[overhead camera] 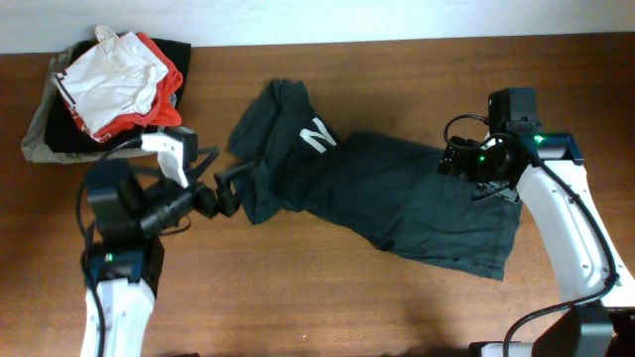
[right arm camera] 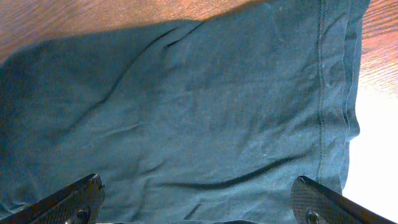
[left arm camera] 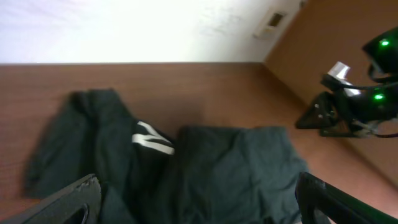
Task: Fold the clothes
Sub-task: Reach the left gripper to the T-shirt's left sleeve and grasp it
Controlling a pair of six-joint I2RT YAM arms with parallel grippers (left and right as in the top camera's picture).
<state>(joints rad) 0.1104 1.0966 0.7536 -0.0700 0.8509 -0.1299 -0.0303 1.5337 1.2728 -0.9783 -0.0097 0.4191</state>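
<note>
The dark charcoal T-shirt lies crumpled across the middle of the wooden table, running from the far centre down toward my right side. It is bunched and not flat. A piece of white lettering shows on the upper, rumpled end; in my left wrist view the same mark sits on a raised fold.

My left gripper is at the shirt's left edge, near the bunched end, its jaws spread wide and holding nothing. From the left wrist, both fingers frame the cloth with clear space between them.

My right gripper hangs over the shirt's right end, also fully spread and empty. Its wrist view shows wrinkled fabric below the fingers, with the stitched hem running along the right.

In the far left corner, well apart from the shirt, sits a pile: a white garment with red-orange trim on top, a grey-khaki garment beneath.
</note>
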